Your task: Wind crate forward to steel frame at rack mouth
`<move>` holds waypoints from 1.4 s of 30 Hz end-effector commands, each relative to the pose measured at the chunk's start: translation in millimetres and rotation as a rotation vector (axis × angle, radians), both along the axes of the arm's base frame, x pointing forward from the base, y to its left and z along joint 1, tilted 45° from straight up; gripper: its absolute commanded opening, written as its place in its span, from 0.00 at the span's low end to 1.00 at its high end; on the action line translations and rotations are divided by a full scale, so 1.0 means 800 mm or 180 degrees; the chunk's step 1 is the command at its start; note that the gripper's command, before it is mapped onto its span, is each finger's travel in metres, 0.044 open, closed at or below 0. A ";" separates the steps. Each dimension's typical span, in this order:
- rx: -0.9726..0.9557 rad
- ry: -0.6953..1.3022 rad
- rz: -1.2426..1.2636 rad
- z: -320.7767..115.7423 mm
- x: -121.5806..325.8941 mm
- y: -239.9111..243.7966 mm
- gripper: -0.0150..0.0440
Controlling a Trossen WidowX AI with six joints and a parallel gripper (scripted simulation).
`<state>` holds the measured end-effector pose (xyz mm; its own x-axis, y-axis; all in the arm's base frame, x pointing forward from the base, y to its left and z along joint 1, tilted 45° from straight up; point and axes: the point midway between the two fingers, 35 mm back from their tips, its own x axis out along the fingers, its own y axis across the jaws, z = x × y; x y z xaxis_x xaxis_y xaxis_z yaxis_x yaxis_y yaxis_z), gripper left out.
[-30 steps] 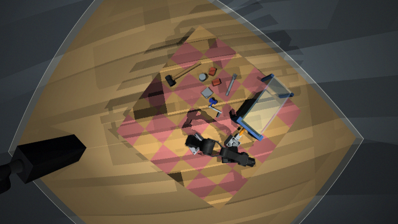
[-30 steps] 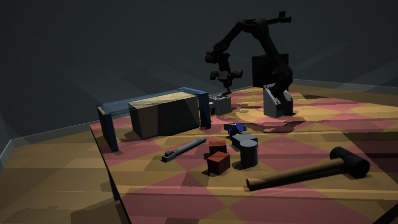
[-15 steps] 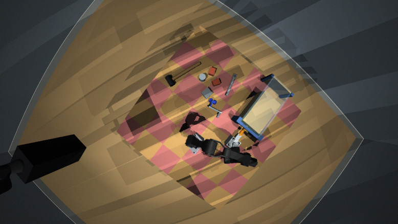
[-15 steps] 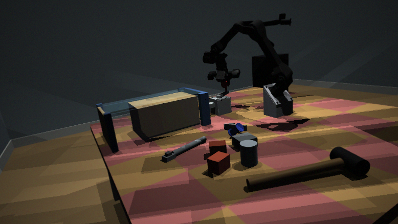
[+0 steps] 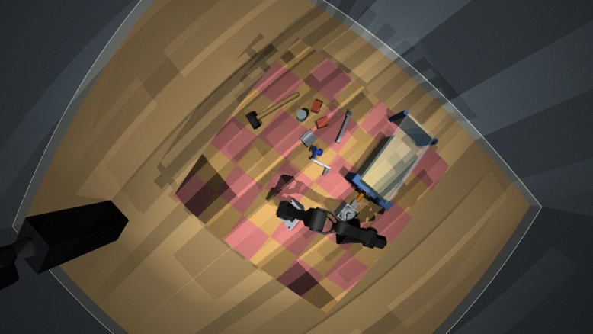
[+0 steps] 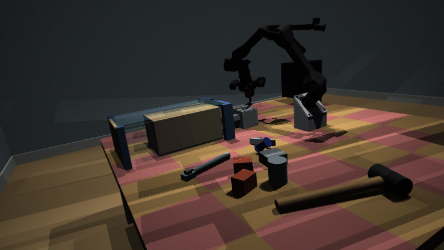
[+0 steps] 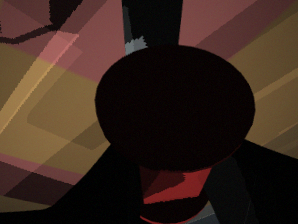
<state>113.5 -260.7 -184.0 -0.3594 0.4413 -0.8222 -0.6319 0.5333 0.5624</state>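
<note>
The pale crate sits flat inside the clear-panelled cubby, its front close behind the blue frame at the mouth. Whether they touch cannot be told. An orange strap runs from the mouth to the grey winch. My gripper points down beside and above the winch, shut on the winch handle's red grip, under its dark round cap. The handle's crank reaches down to the winch top; the key and hole are hidden.
A silver and blue tool, a grey block, a grey cylinder, two red blocks, a grey bar tool and a mallet lie on the bench beyond the winch.
</note>
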 end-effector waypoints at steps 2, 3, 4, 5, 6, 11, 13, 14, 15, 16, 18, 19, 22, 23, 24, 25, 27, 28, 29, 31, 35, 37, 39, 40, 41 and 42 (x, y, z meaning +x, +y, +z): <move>-0.0104 -0.0121 -0.0032 -0.012 0.022 -0.011 0.25; -0.0104 -0.0121 -0.0032 -0.013 0.024 -0.012 0.25; -0.0105 -0.0122 -0.0032 -0.013 0.024 -0.013 0.25; -0.0105 -0.0122 -0.0032 -0.014 0.026 -0.013 0.25; -0.0105 -0.0122 -0.0032 -0.014 0.027 -0.014 0.25; -0.0105 -0.0124 -0.0032 -0.017 0.034 -0.017 0.25; -0.0105 -0.0125 -0.0032 -0.018 0.037 -0.018 0.25; -0.0106 -0.0125 -0.0032 -0.018 0.038 -0.019 0.25; -0.0106 -0.0125 -0.0032 -0.019 0.039 -0.019 0.25; -0.0106 -0.0126 -0.0032 -0.019 0.040 -0.020 0.25; -0.0106 -0.0126 -0.0032 -0.020 0.043 -0.021 0.25; -0.0106 -0.0127 -0.0032 -0.021 0.045 -0.021 0.25; -0.0106 -0.0128 -0.0032 -0.022 0.049 -0.022 0.25; -0.0106 -0.0128 -0.0032 -0.022 0.051 -0.023 0.25; -0.0106 -0.0128 -0.0032 -0.022 0.052 -0.023 0.25; -0.0106 -0.0129 -0.0032 -0.023 0.053 -0.024 0.25; -0.0106 -0.0129 -0.0032 -0.023 0.056 -0.024 0.25; -0.0106 -0.0130 -0.0032 -0.024 0.057 -0.025 0.25; -0.0106 -0.0130 -0.0032 -0.024 0.059 -0.025 0.25; -0.0106 -0.0131 -0.0032 -0.025 0.062 -0.026 0.25; -0.0106 -0.0132 -0.0032 -0.026 0.068 -0.027 0.25; -0.0106 -0.0133 -0.0032 -0.026 0.071 -0.027 0.25; -0.0106 -0.0133 -0.0032 -0.026 0.074 -0.028 0.25; -0.0106 -0.0134 -0.0032 -0.027 0.075 -0.028 0.25; -0.0106 -0.0134 -0.0032 -0.027 0.077 -0.028 0.25; -0.0106 -0.0134 -0.0032 -0.027 0.079 -0.028 0.25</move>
<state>153.8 -282.0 -202.1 -0.3614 0.4304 -0.8271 -0.6231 0.5484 0.5576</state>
